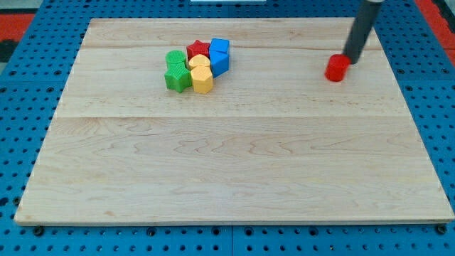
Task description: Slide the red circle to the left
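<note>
The red circle (338, 67) is a small red cylinder on the wooden board (234, 171) at the view's upper right. My dark rod comes down from the view's top right, and my tip (351, 61) sits right against the red circle's upper right side, touching or nearly touching it.
A tight cluster sits at the view's upper left of centre: a red star (197, 49), two blue blocks (220, 55), two green blocks (175, 69) and two yellow blocks (202, 74). The board rests on a blue pegboard (21, 107).
</note>
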Available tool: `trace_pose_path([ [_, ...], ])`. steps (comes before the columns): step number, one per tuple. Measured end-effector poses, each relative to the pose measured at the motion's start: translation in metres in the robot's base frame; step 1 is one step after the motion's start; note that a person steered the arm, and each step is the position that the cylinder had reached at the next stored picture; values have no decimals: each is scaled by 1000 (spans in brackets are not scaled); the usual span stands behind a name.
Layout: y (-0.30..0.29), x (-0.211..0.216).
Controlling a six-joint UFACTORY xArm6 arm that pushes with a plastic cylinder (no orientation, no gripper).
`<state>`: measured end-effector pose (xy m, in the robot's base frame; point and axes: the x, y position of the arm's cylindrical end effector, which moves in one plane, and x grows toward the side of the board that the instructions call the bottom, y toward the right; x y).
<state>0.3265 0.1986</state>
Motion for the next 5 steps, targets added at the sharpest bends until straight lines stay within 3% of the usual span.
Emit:
trace_pose_path([
  [1,-34,30],
  [2,1,54],
  [3,-30,66],
  [5,-150,52],
])
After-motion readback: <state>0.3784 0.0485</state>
